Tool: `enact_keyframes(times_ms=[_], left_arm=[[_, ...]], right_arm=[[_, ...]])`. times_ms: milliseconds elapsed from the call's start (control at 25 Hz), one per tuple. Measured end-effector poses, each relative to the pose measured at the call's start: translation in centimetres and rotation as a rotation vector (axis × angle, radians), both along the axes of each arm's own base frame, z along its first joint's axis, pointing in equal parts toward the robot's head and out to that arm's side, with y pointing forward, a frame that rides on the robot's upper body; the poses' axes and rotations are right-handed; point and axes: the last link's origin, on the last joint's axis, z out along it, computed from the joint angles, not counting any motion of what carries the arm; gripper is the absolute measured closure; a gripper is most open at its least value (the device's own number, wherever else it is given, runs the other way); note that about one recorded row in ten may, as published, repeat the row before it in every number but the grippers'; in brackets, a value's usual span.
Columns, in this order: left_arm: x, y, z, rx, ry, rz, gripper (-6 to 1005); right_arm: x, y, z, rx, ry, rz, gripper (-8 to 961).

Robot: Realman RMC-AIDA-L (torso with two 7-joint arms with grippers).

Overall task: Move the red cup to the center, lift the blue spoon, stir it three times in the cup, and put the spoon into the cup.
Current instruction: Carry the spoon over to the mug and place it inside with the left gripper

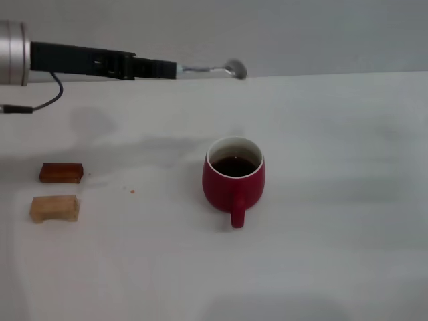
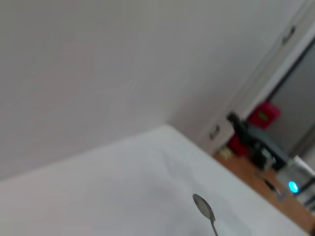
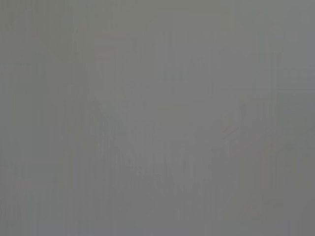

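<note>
Left gripper [image 1: 170,69] is clamped on the blue spoon [image 1: 214,68], holding it flat and high, up behind the red cup [image 1: 233,179]. Only the metal bowl and neck poke out past the claw. Risk I see: dipping in at that flat angle could clip the cup's rim and slosh the dark liquid. Right gripper isn't visible in the head view.

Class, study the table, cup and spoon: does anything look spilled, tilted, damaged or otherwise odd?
Nothing looks spilled or broken. The red cup stands upright on the table, dark liquid inside. The left gripper holds the spoon level, high in the air, beyond the cup. Only a tiny reddish speck marks the table near the two blocks.
</note>
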Motion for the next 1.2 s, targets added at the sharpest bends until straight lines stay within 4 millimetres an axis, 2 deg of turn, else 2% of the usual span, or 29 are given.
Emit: enact_keyframes(times_ms=[240, 600, 1200], left_arm=[[1.6, 0.1, 0.1, -0.061, 0.089, 0.002, 859], [3.1, 0.5, -2.5, -0.148, 0.303, 0.003, 859], [4.7, 1.0, -4.7, -0.170, 0.509, -0.047, 859]], right_arm=[[-0.1, 0.1, 0.0, -0.001, 0.001, 0.002, 954], [-0.3, 0.2, -0.3, -0.009, 0.008, 0.004, 954], [0.0, -0.2, -1.0, -0.025, 0.023, -0.008, 954]])
